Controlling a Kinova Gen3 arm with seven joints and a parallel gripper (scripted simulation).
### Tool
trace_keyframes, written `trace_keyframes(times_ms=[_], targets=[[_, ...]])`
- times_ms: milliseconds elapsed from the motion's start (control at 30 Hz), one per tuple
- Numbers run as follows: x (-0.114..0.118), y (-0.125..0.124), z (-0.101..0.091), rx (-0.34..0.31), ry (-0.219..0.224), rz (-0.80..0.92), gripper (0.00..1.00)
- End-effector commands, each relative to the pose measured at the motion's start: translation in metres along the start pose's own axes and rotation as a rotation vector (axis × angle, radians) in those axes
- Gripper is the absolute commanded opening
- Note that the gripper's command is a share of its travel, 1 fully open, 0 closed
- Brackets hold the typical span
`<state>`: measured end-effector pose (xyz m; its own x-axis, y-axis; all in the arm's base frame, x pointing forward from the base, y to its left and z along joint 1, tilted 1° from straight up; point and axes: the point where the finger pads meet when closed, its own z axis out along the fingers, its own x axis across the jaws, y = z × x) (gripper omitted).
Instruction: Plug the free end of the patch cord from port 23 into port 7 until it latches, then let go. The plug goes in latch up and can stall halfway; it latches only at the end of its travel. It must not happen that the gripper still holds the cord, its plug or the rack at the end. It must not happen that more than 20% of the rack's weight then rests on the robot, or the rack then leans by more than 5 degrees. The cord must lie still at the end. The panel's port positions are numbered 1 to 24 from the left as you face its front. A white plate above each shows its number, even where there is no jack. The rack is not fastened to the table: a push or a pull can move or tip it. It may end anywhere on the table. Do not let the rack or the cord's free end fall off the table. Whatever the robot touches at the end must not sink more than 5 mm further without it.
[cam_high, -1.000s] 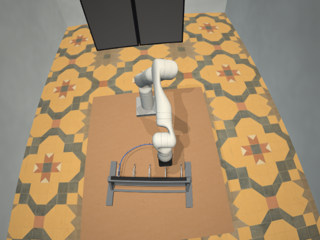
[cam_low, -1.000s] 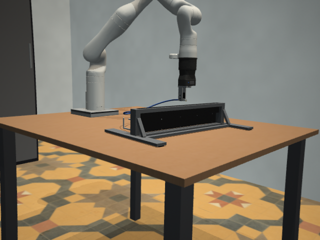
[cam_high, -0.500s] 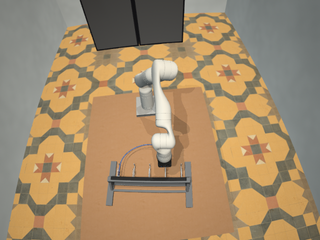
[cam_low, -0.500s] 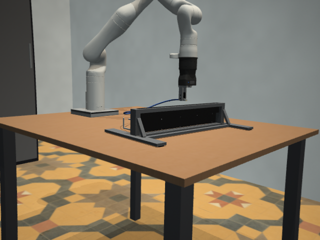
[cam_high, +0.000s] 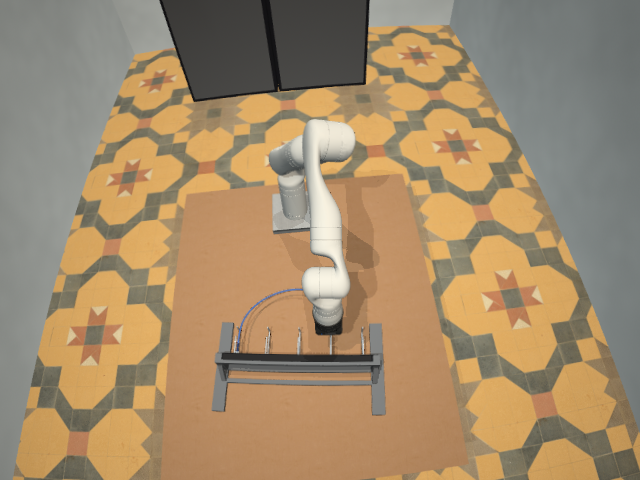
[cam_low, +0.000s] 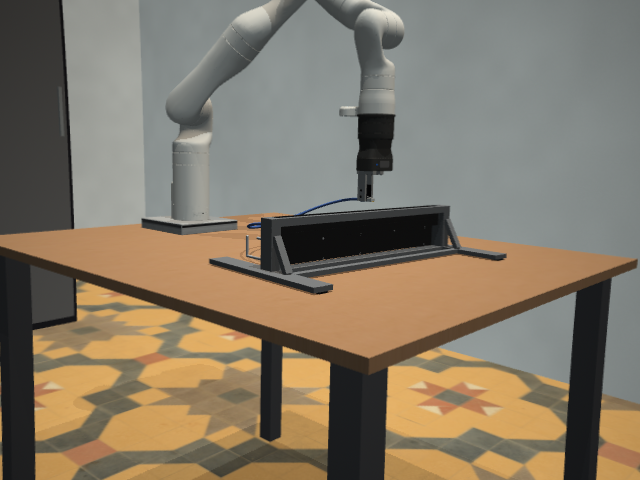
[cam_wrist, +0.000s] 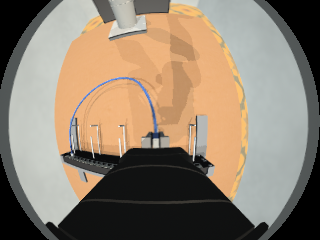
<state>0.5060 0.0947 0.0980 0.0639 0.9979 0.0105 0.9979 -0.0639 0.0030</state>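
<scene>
The grey rack (cam_high: 299, 361) with its black patch panel (cam_low: 356, 235) stands on the brown table. The blue patch cord (cam_high: 263, 300) arcs from the panel's left end in the overhead view up to my gripper (cam_high: 328, 330). In the side view my gripper (cam_low: 366, 196) points straight down, just above the panel's top edge on the arm's side, and is shut on the cord's free plug. The cord (cam_low: 325, 205) trails from it toward the arm's base. In the wrist view the plug (cam_wrist: 155, 139) shows just past my gripper's body, with the cord (cam_wrist: 114, 87) looping away. The port numbers are too small to read.
Several thin upright posts (cam_high: 298, 342) stand along the rack on the arm's side. The arm's base plate (cam_low: 189, 223) sits at the table's far end. The rack's two feet (cam_low: 271, 275) reach toward the near table edge. A dark cabinet (cam_high: 266, 46) stands beyond the table.
</scene>
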Motion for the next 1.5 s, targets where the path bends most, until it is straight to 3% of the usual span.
trace_keyframes(times_ms=[0,1467], targets=[[-0.0012,0.0004,-0.0008,0.003,0.002,0.019,0.0],[-0.0014,-0.0029,0.0021,0.016,0.006,0.028,0.0]])
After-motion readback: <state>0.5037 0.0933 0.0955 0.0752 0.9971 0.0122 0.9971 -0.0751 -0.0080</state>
